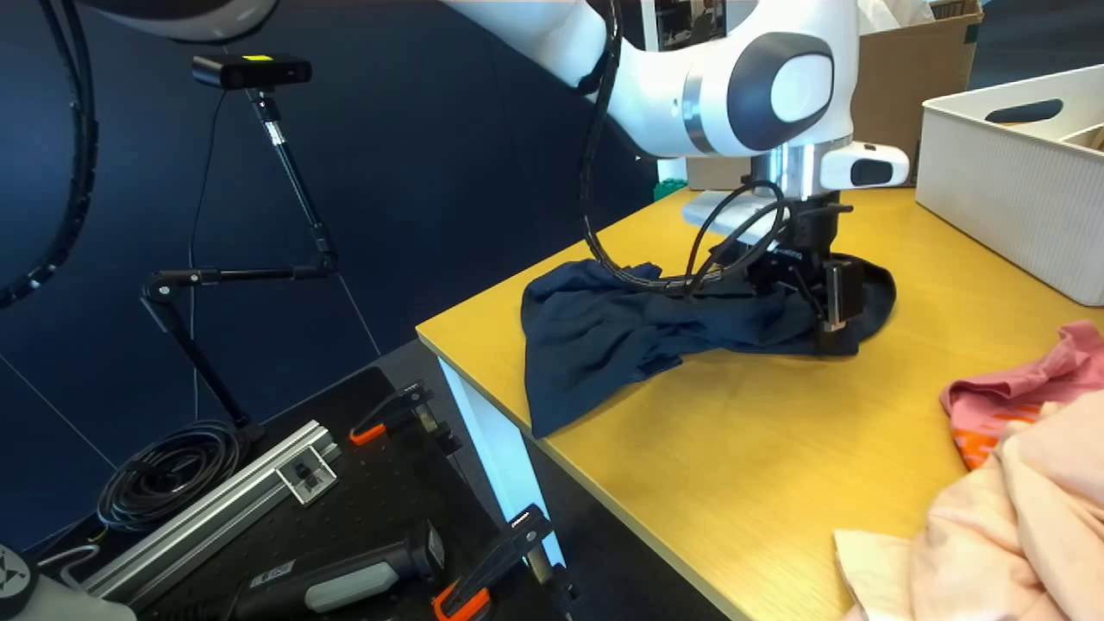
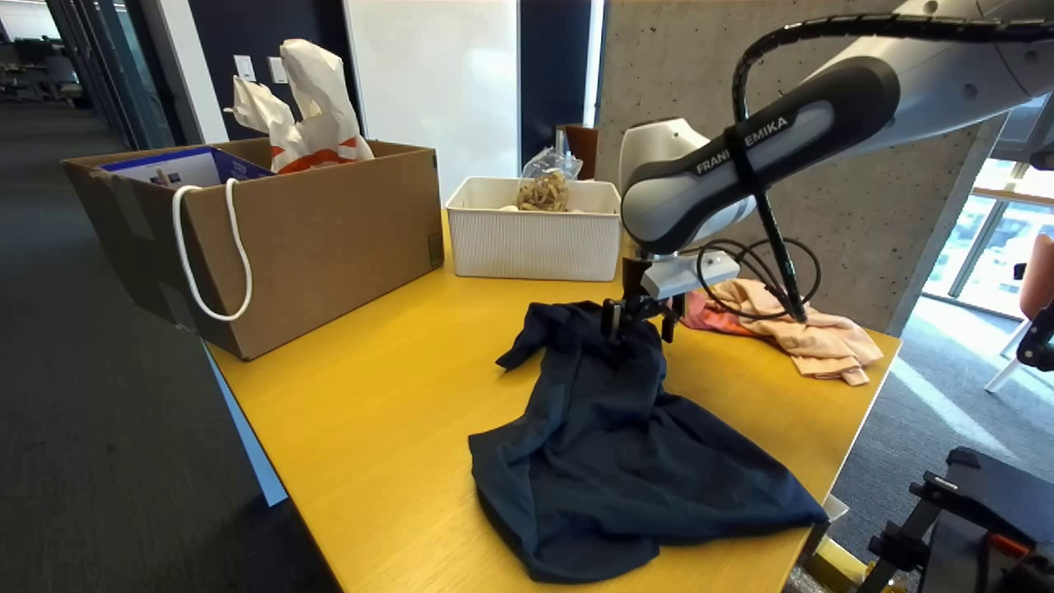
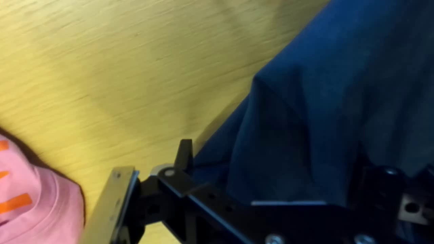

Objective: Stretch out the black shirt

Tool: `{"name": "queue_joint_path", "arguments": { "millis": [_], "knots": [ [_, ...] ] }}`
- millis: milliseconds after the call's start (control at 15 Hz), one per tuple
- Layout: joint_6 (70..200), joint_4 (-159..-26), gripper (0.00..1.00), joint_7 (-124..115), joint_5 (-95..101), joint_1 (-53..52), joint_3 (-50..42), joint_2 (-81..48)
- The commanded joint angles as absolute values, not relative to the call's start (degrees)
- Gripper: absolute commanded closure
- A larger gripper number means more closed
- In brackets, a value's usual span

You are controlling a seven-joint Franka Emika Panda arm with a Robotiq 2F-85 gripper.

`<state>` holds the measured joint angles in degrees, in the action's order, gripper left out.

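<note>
The black shirt [image 1: 595,336] looks dark navy. It lies rumpled on the yellow table [image 1: 733,466]. In an exterior view its wide part [image 2: 617,469] spreads near the table's edge, and its narrower bunched end lies under my gripper [image 2: 639,334]. A sleeve-like flap sticks out to the left there. My gripper points down with its fingers wide apart, low over the bunched end. In the wrist view shirt cloth [image 3: 322,101] lies between the fingers of my gripper [image 3: 281,166], which are not closed on it. Whether the fingertips touch the cloth or table is hard to tell.
A pink cloth with orange marks [image 1: 1018,388] and a peach cloth [image 1: 1018,509] lie on the table beside the shirt. A white ribbed basket [image 2: 535,243] and a large cardboard box [image 2: 346,239] stand on the table. A cable loop [image 2: 753,313] hangs from the arm.
</note>
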<state>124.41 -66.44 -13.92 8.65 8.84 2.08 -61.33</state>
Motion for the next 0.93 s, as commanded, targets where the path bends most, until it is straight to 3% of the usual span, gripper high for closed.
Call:
{"name": "queue_joint_path", "arguments": {
  "millis": [0, 400, 867],
  "knots": [
    [133.9, -80.1, 0.00, -13.2, 5.6, 6.9, -1.3, -54.7],
    [144.3, -96.4, 0.00, -13.8, 5.6, 4.6, -5.6, -45.4],
    [146.5, -111.8, 0.00, -14.9, 6.0, 3.8, -10.3, -36.5]
  ]
}}
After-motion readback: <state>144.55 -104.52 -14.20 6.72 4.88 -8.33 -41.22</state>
